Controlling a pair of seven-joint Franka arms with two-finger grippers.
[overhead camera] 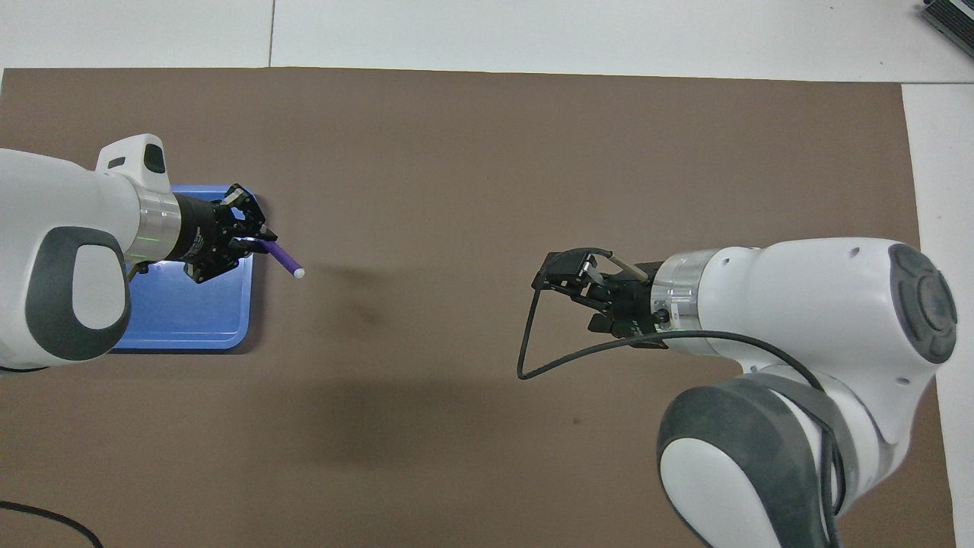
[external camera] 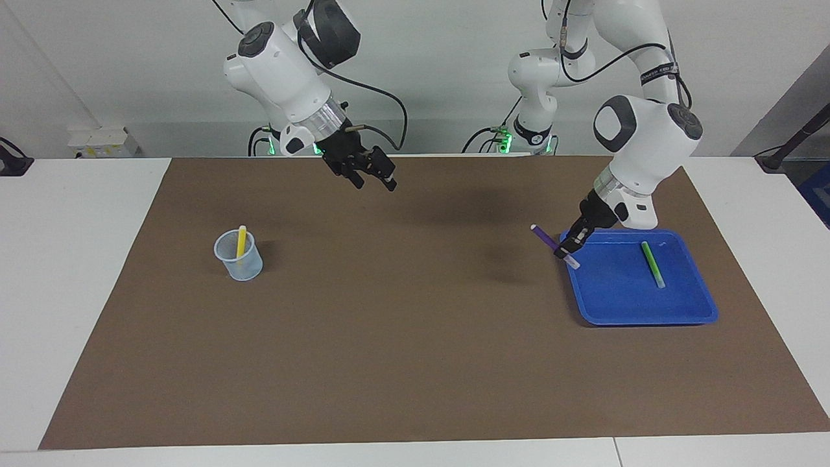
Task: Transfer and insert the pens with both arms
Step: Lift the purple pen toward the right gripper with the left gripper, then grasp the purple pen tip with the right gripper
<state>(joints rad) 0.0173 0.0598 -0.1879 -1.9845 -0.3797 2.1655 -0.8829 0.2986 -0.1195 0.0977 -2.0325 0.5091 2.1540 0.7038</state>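
My left gripper (external camera: 565, 248) (overhead camera: 253, 245) is shut on the purple pen (external camera: 545, 237) (overhead camera: 280, 259). It holds the pen tilted in the air over the blue tray's (external camera: 639, 311) (overhead camera: 190, 327) edge that faces the right arm's end, and the pen's tip sticks out toward the table's middle. The green pen (external camera: 652, 263) lies in the tray; the overhead view hides it under the left arm. A yellow pen (external camera: 241, 240) stands in a clear cup (external camera: 238, 261) at the right arm's end. My right gripper (external camera: 375, 180) (overhead camera: 549, 280) hangs open and empty over the mat.
A brown mat (external camera: 415, 337) (overhead camera: 487, 152) covers most of the white table. A black cable (overhead camera: 533, 358) loops down from the right wrist. In the overhead view the right arm covers the cup.
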